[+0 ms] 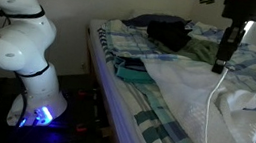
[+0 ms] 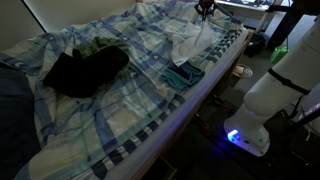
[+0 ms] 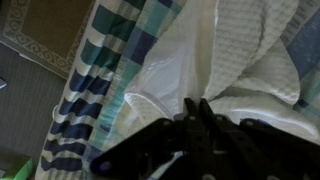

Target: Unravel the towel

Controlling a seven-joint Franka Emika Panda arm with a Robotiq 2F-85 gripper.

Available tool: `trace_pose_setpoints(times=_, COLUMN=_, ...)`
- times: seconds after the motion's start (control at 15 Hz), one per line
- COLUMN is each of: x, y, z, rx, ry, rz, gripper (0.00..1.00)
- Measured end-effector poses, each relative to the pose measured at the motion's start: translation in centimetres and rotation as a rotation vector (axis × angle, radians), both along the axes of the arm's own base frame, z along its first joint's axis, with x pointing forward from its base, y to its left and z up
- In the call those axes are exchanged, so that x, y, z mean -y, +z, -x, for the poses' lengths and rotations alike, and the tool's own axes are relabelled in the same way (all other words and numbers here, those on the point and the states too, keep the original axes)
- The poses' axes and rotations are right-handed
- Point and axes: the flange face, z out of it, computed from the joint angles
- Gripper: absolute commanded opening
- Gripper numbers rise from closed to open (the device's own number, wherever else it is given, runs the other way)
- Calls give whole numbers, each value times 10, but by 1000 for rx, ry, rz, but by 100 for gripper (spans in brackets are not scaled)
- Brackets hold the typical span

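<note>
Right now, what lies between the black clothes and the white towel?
Blue plaid bedsheet, in an exterior view; the teal cloth lies beside the towel, nearer the bed's edge.

No readable text, brand or number anywhere. The large white waffle-textured fabric towel [image 3: 255, 50] shows no legible label.
</note>
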Motion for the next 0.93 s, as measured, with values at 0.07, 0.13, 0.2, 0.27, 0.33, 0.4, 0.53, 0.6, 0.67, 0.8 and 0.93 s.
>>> trace_pose_setpoints(times=0.07, x=0, y=1, z=6, rx=-11, ry=-1, rz=1, gripper=2)
trace_pose_setpoints(times=0.13, x=0, y=2, z=13, rx=-25, ry=-2, rz=2, gripper=2)
trace_pose_setpoints(times=0.2, x=-1, y=2, z=19, rx=-39, ry=-2, rz=2, gripper=2)
trace_pose_setpoints(times=0.27, x=-2, y=3, z=25, rx=-49, ry=0, rz=4, gripper=2)
trace_pose_setpoints(times=0.33, x=-3, y=3, z=30, rx=-55, ry=2, rz=3, gripper=2)
trace_pose_setpoints(times=0.4, x=-5, y=4, z=34, rx=-55, ry=9, rz=0, gripper=7)
trace_pose_setpoints(times=0.53, x=-10, y=4, z=38, rx=-50, ry=31, rz=-16, gripper=7)
trace_pose_setpoints(times=0.6, x=-12, y=4, z=39, rx=-49, ry=35, rz=-18, gripper=7)
trace_pose_setpoints(times=0.67, x=-13, y=4, z=39, rx=-49, ry=38, rz=-19, gripper=7)
trace_pose_setpoints(times=0.8, x=-14, y=3, z=39, rx=-50, ry=40, rz=-19, gripper=7)
trace_pose_setpoints(times=0.93, x=-14, y=3, z=39, rx=-50, ry=40, rz=-19, gripper=2)
